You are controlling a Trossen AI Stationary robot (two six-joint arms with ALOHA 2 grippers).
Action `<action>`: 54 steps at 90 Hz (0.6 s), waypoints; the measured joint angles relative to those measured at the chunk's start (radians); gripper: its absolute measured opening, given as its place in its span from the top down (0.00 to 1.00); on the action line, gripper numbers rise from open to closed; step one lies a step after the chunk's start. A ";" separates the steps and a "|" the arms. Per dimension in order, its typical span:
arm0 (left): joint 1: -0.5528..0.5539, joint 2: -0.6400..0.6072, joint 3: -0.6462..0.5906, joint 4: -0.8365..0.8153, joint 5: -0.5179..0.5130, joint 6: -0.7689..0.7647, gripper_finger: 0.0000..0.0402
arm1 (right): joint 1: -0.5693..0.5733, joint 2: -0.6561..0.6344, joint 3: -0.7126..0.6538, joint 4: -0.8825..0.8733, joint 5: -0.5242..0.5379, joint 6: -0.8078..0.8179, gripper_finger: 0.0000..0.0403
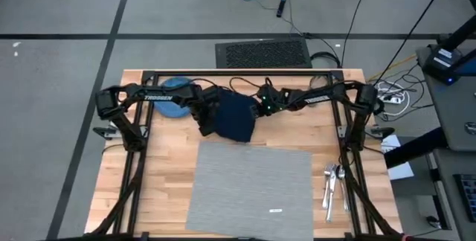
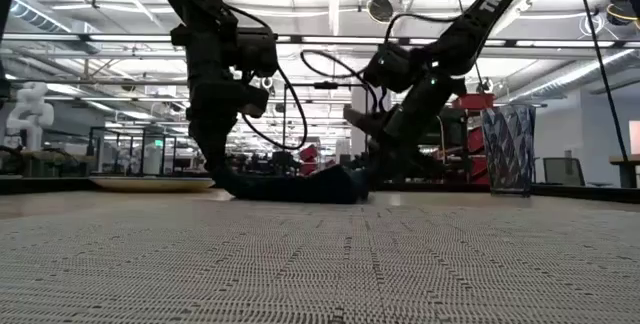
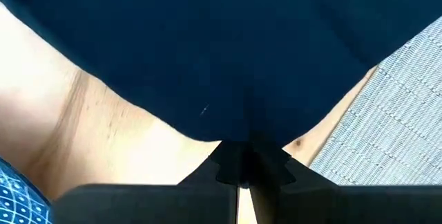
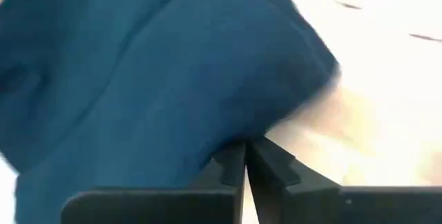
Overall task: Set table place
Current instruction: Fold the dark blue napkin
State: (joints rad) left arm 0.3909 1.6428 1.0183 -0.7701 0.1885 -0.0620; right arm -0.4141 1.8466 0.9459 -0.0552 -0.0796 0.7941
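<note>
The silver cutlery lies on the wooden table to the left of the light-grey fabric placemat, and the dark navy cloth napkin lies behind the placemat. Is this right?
One detail is wrong: the high view shows the silver cutlery on the wooden table to the right of the light-grey fabric placemat, not the left. The dark navy cloth napkin does lie behind it.
</note>
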 joint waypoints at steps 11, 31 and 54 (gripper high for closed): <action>0.000 0.000 0.000 0.006 0.008 0.001 1.00 | -0.022 0.035 0.000 0.087 -0.057 0.027 1.00; 0.000 0.000 -0.011 0.009 0.017 0.021 1.00 | -0.001 0.036 0.001 0.428 -0.114 0.056 1.00; 0.000 0.000 -0.096 0.037 0.023 0.019 1.00 | 0.023 -0.023 0.002 0.450 -0.101 -0.044 1.00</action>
State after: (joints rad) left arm 0.3912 1.6428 0.9226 -0.7330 0.2117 -0.0429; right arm -0.3909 1.8233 0.9478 0.3944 -0.1804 0.7503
